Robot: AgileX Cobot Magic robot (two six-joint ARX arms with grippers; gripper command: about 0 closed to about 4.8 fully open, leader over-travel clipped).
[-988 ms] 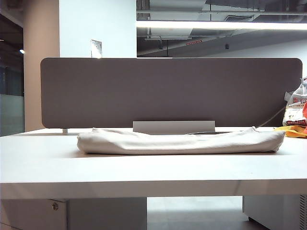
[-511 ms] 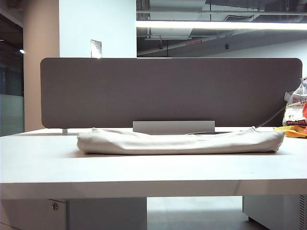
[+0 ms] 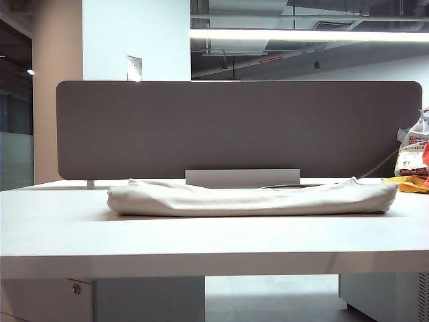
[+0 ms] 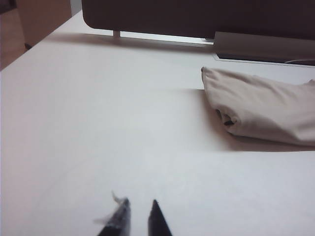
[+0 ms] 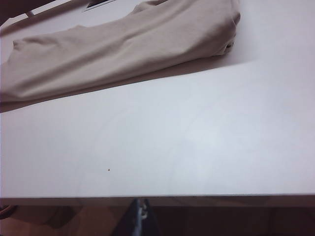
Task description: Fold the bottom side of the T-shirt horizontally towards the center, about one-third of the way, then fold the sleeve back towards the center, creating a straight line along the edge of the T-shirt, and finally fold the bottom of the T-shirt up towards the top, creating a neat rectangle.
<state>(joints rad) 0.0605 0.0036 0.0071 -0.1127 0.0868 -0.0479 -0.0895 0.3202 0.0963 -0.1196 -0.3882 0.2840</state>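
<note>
- Judging by its long narrow shape, shirt (image 3: 253, 197) looks already folded; it lies on the surface (image 3: 201, 241), well ahead of both tools.
- Left tool (image 4: 138, 216): tips narrowly apart, empty, well above bare surface.
- Right tool (image 5: 140, 216): closed, empty, at the near edge.
- Next: flatten any loose edges without dragging the folds.

A: The white table (image 3: 60, 228) lies bare in front of the folded T-shirt (image 3: 255, 198), so both grippers have open room there.

B: Behind the shirt, the grey partition panel (image 3: 234, 127) and its metal bracket (image 3: 242, 178) wall off the back. At the far right, a printed plastic bag (image 3: 414, 151) and a yellow cloth (image 3: 410, 182) crowd the corner.
</note>
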